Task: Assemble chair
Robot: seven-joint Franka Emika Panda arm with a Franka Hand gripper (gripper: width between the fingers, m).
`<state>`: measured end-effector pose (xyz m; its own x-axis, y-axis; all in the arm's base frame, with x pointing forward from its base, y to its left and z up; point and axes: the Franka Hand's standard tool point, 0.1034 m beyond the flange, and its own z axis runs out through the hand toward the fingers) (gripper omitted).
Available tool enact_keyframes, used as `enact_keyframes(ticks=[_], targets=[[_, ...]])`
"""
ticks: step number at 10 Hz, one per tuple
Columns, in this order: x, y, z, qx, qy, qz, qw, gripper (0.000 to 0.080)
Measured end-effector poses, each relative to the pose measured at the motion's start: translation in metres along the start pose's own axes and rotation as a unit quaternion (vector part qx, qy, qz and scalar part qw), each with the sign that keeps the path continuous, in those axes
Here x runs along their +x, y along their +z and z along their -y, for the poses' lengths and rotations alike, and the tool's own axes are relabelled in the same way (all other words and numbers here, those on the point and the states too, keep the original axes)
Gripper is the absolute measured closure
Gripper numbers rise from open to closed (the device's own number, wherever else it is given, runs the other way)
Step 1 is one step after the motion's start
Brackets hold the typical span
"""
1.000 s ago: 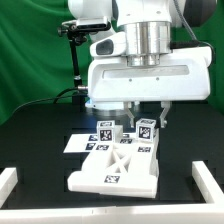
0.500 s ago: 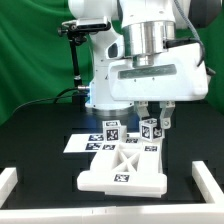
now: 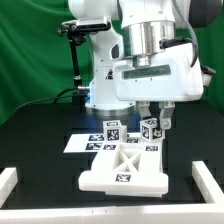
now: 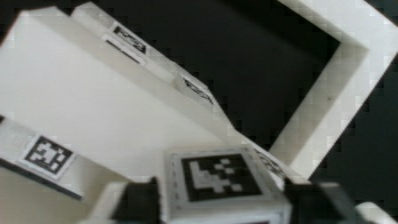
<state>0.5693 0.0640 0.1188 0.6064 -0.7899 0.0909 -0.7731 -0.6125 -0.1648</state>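
The chair's big white part (image 3: 125, 168), a flat slab with crossed ribs, lies on the black table in the exterior view. Two short tagged posts stand at its far edge, one towards the exterior view's left (image 3: 113, 131) and one towards its right (image 3: 150, 131). My gripper (image 3: 155, 124) comes straight down on the right post, with a finger on each side of it. In the wrist view the gripper (image 4: 222, 205) is opening around this tagged block (image 4: 222, 175), both dark fingers at its sides. The white slab (image 4: 107, 100) spreads out beyond it.
The marker board (image 3: 78, 142) lies flat behind the chair part, towards the exterior view's left. Low white rails (image 3: 10, 181) (image 3: 208, 178) border the table at both sides. A black stand (image 3: 76, 60) rises against the green backdrop. A white bar (image 4: 334, 80) crosses the wrist view.
The gripper has moved towards the exterior view's right, and the chair part with its posts has shifted right with it. In the last half second almost nothing moved.
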Motion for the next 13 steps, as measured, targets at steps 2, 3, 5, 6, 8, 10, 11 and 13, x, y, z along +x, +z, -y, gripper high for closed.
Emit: enact_keyframes(ticks=[2, 3, 5, 6, 8, 10, 11, 13], targets=[[-0.005, 0.0, 0.007, -0.026, -0.179, 0.012, 0.983, 0.0182], [-0.008, 0.001, 0.006, -0.03, -0.221, 0.017, 0.975, 0.0182], [-0.006, 0.001, 0.006, -0.029, -0.27, 0.017, 0.962, 0.0151], [-0.006, 0.001, 0.006, -0.028, -0.304, 0.018, 0.952, 0.0151], [-0.001, 0.001, 0.001, -0.031, -0.379, 0.027, 0.924, 0.0151], [0.006, 0.0, -0.001, -0.031, -0.475, 0.026, 0.879, 0.0151], [0.011, 0.001, -0.004, -0.031, -0.512, 0.027, 0.858, 0.0151], [0.015, 0.0, -0.002, -0.025, -0.544, 0.009, 0.839, 0.0151]])
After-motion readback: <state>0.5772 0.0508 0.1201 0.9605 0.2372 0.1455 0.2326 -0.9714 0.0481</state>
